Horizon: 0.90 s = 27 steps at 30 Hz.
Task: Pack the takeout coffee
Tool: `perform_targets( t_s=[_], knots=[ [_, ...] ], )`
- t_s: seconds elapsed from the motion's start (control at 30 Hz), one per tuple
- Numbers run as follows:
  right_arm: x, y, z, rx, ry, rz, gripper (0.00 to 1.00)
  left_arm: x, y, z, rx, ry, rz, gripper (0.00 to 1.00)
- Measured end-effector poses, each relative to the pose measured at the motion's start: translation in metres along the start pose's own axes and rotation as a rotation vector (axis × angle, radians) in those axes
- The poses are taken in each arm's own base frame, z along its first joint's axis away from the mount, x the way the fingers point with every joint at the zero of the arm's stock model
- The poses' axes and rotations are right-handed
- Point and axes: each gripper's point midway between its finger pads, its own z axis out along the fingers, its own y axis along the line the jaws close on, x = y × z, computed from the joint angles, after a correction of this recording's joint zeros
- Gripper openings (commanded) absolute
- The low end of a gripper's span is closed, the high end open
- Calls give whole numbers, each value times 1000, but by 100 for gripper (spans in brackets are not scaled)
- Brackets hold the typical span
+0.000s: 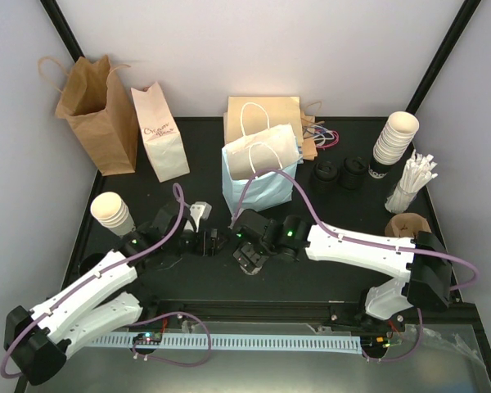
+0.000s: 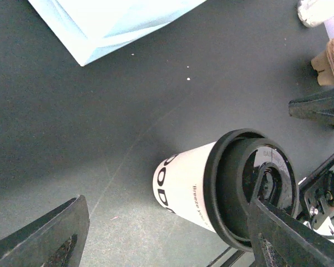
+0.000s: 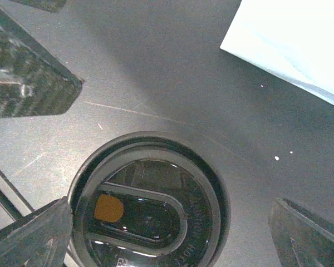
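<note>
Takeout coffee (image 3: pixel 147 214) upright near the pale blue bag (image 3: pixel 300 44), directly under my right gripper (image 3: pixel 167 239) and beyond my left gripper's (image 2: pixel 167 245) fingers; both pairs stood apart.

The takeout coffee (image 2: pixel 196 188) is a small cream-white paper cup with dark print near its base, closed by a round black lid (image 3: pixel 147 206) seated fully on the rim. In the left wrist view it sits at the lower right of the frame, base to the left, lid to the right. In the right wrist view the lid faces the camera at lower centre-left, with an orange spot (image 3: pixel 108 207) in its oval recess.
</note>
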Motion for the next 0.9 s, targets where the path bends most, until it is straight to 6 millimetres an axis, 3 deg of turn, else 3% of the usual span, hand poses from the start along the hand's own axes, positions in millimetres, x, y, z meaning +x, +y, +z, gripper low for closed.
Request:
perform_targets(
  t_s=[0.17, 0.33, 0.53, 0.73, 0.9],
  knots=[
    [-3, 3, -9, -33, -19, 6, 97, 3, -3, 1, 17, 19, 13, 85],
    [-11, 7, -25, -135, -59, 56, 97, 8, -10, 0, 21, 41, 51, 99],
    [-22, -28, -57, -246, -202, 239, 95, 17, -40, -4, 22, 72, 176, 99],
    [9, -61, -47, -272, -212, 424, 89, 18, -65, 0, -42, 113, 295, 99],
    [46, -63, -27, -316, -156, 541, 79, 20, -84, 8, -74, 163, 375, 99]
  ],
)
